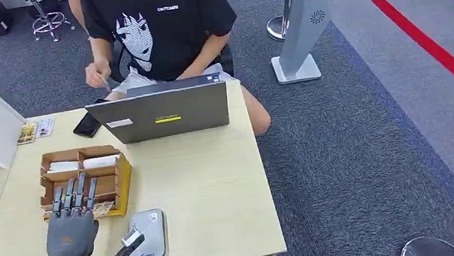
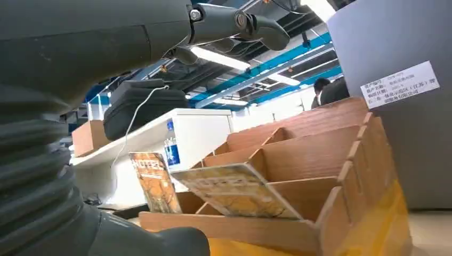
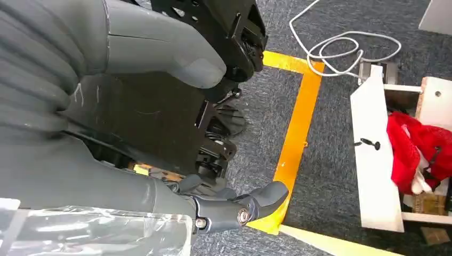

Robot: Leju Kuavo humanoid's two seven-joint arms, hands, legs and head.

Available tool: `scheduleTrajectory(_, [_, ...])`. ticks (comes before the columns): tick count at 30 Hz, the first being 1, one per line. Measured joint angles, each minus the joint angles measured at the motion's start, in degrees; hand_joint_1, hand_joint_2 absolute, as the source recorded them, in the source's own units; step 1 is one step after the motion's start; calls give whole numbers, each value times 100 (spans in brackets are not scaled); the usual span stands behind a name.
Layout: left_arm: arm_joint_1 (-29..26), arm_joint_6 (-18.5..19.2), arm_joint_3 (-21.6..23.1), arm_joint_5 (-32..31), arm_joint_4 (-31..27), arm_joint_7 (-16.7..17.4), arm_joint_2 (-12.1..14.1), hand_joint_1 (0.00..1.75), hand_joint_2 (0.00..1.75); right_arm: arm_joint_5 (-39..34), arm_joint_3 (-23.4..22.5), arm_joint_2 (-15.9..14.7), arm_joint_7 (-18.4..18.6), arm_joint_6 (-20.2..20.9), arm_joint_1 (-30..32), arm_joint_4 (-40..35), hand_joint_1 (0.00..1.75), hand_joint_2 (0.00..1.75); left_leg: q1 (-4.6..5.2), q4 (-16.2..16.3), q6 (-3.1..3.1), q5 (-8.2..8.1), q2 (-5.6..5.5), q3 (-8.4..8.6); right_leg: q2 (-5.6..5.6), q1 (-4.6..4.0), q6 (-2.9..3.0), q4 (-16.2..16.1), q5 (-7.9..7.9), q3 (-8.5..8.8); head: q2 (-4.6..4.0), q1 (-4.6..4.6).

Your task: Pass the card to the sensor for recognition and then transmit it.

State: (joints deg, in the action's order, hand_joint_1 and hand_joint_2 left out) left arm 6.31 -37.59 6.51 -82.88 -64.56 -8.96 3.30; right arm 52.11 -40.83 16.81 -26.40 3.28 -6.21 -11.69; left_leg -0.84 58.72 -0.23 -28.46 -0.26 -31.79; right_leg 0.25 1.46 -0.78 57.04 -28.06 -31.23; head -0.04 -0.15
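Left robot hand [image 1: 70, 220] hovers empty, fingers spread, over the card [image 1: 102, 208] in the wooden organizer [image 1: 120, 174], sensor [image 1: 149, 236] at four o'clock; right robot hand [image 3: 160, 69] hangs empty.

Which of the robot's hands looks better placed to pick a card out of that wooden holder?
Likely the left hand: it hovers open by the wooden card holder. The right hand hangs down toward the floor.

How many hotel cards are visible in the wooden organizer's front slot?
2: one lying tilted across the wooden organizer's front slot, the other standing beside it. Others may be hidden deeper in the organizer.
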Motion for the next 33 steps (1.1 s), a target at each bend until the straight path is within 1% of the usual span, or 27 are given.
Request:
scheduleTrajectory(6, [94,35,0,-7,94,0,-103,0,175,-11,0,0,2,15,-8,0,0,175,0,0,0,0,0,0,0,0,0,0,0,-1,-2,0])
scheduleTrajectory(7, [105,37,0,-7,111,0,-111,5,175,-11,0,0,2,15,-9,0,0,175,0,0,0,0,0,0,0,0,0,0,0,-1,-2,0])
scheduleTrajectory(8, [112,37,0,-7,122,0,-118,175,175,-11,2,0,2,15,-9,0,0,175,0,0,0,0,0,0,1,0,0,0,0,-1,0,-2])
scheduleTrajectory(20, [126,269,15,11,186,2,-149,175,175,-52,2,0,2,74,-9,0,0,175,0,0,0,0,1,0,1,0,0,0,0,-1,0,-2])
scheduleTrajectory(24, [125,225,17,138,188,-11,-138,175,175,-52,2,0,-2,70,-9,0,0,175,0,0,0,0,1,0,1,0,0,0,0,-1,-2,0])
scheduleTrajectory(27, [114,205,17,304,168,-105,-133,175,175,-81,2,0,-15,57,-8,0,0,175,-1,0,0,0,1,0,1,0,0,0,0,-1,-2,0])
scheduleTrajectory(29, [49,205,26,459,-58,-181,-127,175,175,-111,2,0,-53,44,-5,0,0,175,-1,0,0,0,1,-1,1,-1,0,0,0,-1,0,0])
scheduleTrajectory(33, [-50,351,155,743,-971,-258,-81,175,175,-181,0,0,-96,59,4,0,0,175,-1,0,0,0,0,-1,0,-1,0,0,0,-1,0,-2])
